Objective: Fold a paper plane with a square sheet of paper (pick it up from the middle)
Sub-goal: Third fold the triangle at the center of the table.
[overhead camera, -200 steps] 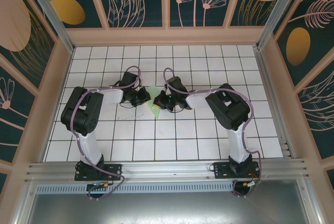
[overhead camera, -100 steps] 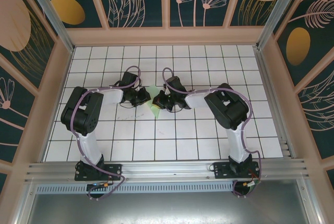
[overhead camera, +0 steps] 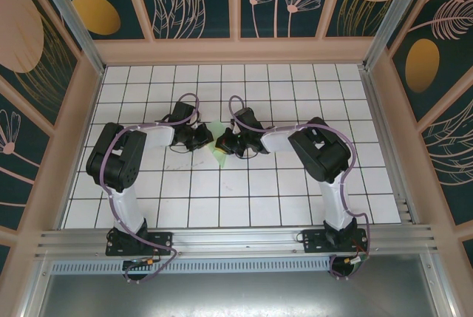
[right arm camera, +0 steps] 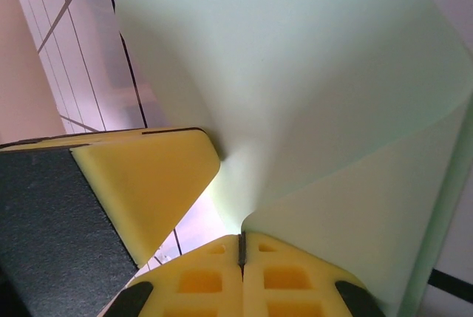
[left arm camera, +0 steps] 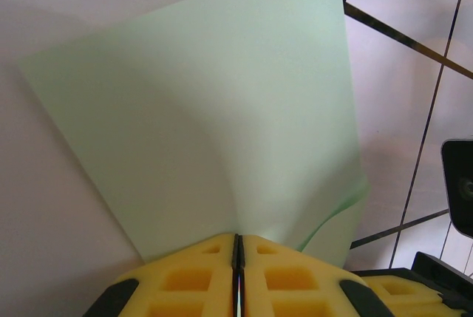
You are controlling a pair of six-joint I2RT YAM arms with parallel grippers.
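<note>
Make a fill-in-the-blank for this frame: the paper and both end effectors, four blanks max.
The left end effector is ___ on the square sheet of paper. The right end effector grips it too; seen from above, the sheet is ___ the two end effectors. The sheet is pale ___. The pads pinching it are ___.
Missing words: shut; between; green; yellow.

Left arm (overhead camera: 118,163) and right arm (overhead camera: 325,156) alike: white links, bulky black joint housings, black base plates (overhead camera: 139,242). A purple cable (overhead camera: 189,96) loops along each. Jaws black-bodied, with pads (left arm camera: 214,254) of yellow foam moulded with rectangular recesses.
</note>
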